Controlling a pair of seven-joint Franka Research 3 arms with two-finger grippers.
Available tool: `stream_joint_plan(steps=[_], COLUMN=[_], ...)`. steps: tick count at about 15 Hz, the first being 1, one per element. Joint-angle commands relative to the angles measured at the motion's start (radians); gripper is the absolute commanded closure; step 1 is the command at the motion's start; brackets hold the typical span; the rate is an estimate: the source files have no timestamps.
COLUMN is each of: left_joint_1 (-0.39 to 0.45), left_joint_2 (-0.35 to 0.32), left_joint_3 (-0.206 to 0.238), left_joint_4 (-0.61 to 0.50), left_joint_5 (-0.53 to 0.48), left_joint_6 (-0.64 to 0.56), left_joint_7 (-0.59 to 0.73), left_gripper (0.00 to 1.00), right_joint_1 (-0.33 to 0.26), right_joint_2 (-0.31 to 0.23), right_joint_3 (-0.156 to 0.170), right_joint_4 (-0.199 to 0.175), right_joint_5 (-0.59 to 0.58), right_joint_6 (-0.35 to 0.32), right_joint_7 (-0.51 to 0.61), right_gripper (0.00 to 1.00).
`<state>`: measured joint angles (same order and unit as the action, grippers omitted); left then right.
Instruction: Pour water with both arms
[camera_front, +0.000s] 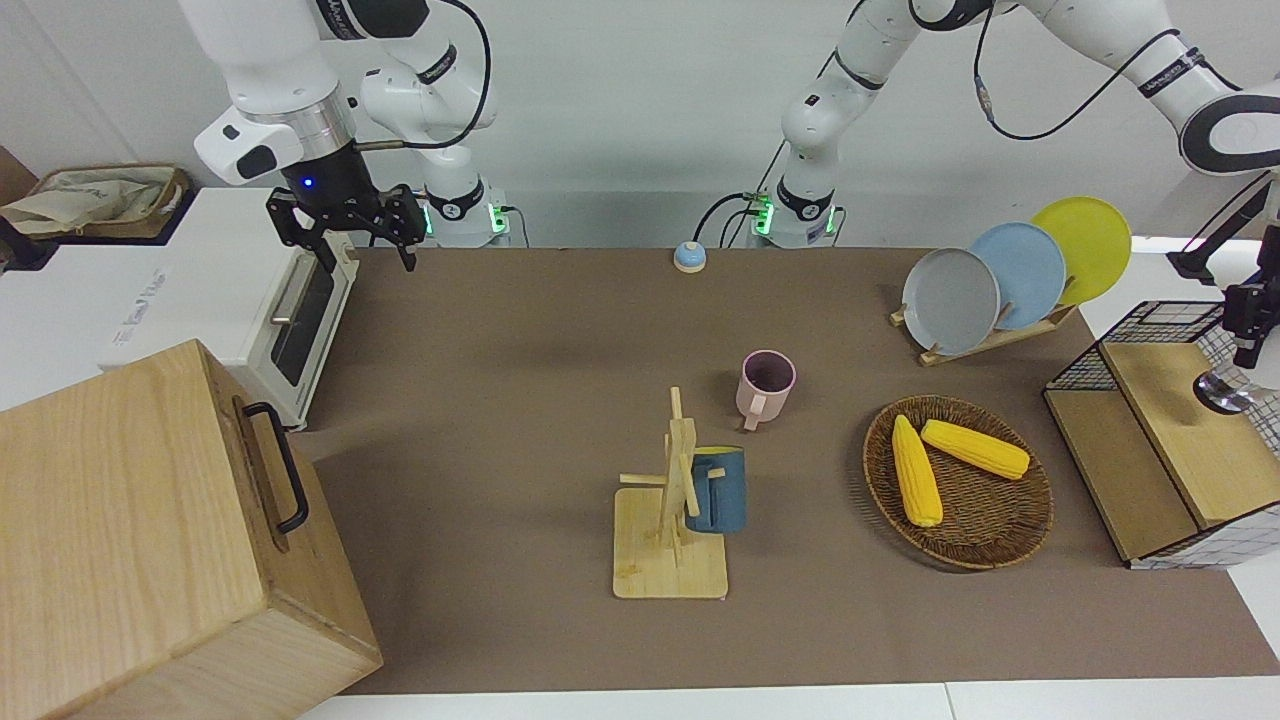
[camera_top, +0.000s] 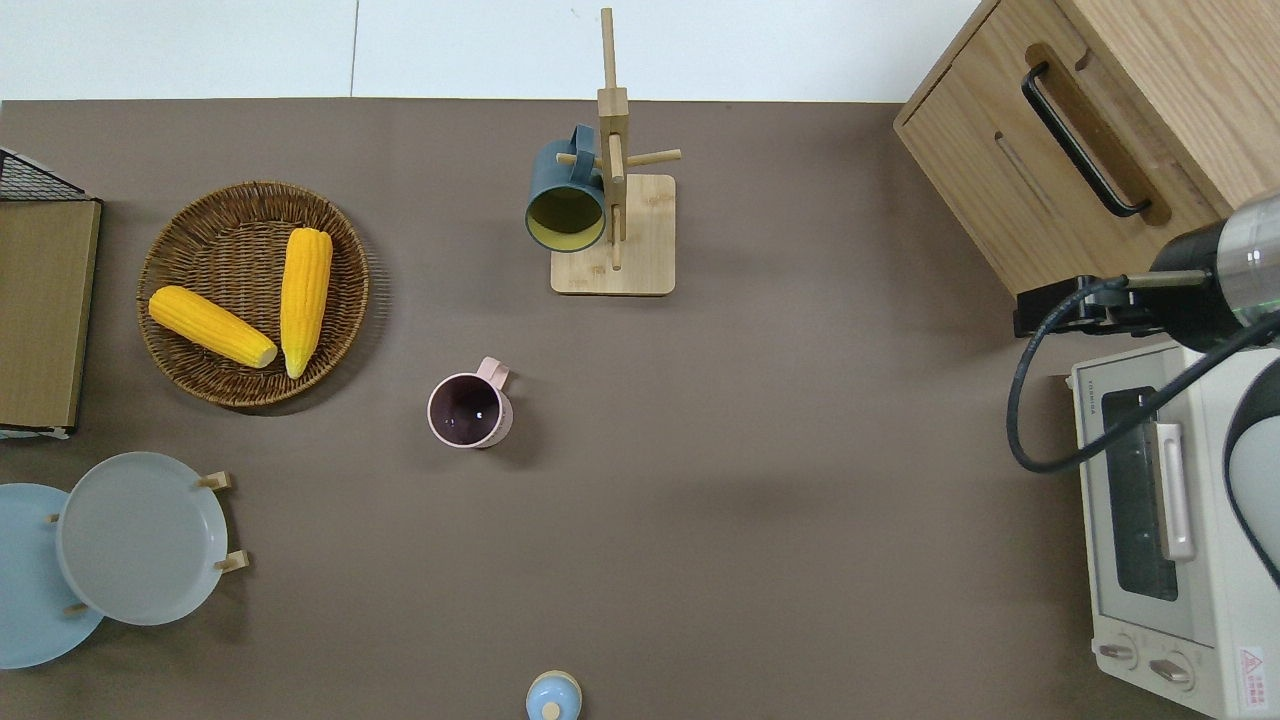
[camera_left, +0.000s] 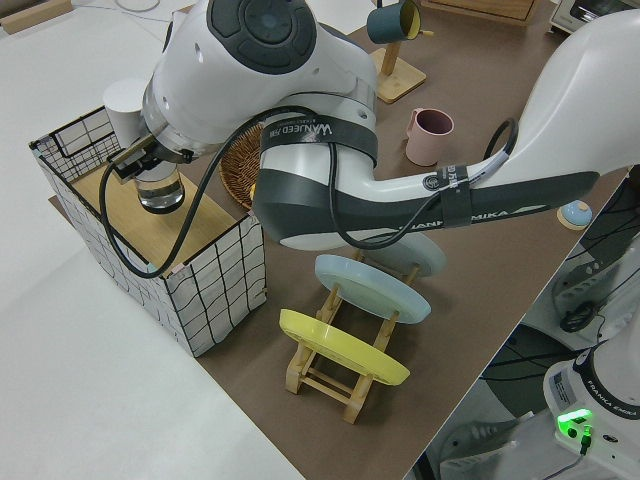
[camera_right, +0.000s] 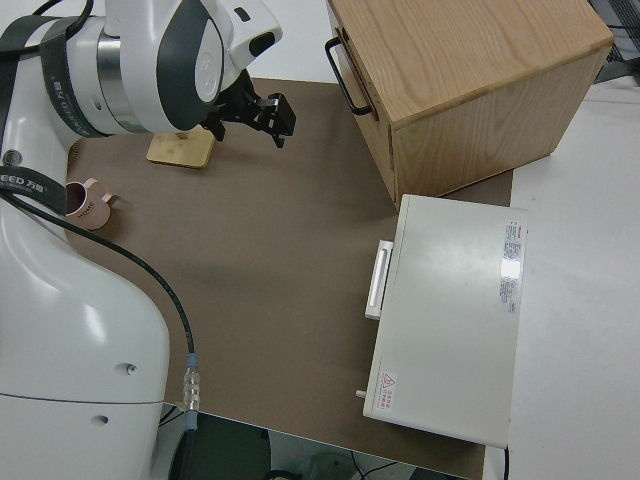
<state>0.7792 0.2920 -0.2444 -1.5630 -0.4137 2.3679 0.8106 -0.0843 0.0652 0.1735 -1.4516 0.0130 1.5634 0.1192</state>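
Hanging over wire crate (camera_left: 215, 270), left jaws clamped on bottle (camera_left: 125, 100); right jaws apart; pink mug (camera_top: 470, 411) distant

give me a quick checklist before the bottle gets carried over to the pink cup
1. Pink cup upright, mouth up: ok.
2. Pink cup stands apart from the corn basket and the mug rack: ok.
3. Left claw at the middle of the white bottle, over the wire crate: ok.
4. Firm hold on the white bottle: cannot tell.
5. White bottle's cap off for pouring: cannot tell.
6. Right arm helping: not ok, it is parked.
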Motion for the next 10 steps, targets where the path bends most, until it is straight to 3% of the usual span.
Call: stream_joint_plan(steps=[1, 10], left_joint_1=[0.006, 0.008], left_joint_2=[0.018, 0.078], left_joint_3=[-0.013, -0.015], left_joint_4=[0.031, 0.026], left_joint_5=[-0.042, -0.042], left_joint_6=[0.068, 0.093], left_joint_7=[0.041, 0.042], left_gripper=[1.0, 0.98], right_joint_1=[-0.02, -0.02], right_joint_2=[-0.001, -0.001], right_joint_3=[0.012, 0.012], right_joint_4=[0.003, 0.003], right_joint_5=[0.012, 0.012], right_joint_6=[-0.011, -0.011], right_joint_7=[-0.024, -0.024], right_gripper=[0.011, 0.009])
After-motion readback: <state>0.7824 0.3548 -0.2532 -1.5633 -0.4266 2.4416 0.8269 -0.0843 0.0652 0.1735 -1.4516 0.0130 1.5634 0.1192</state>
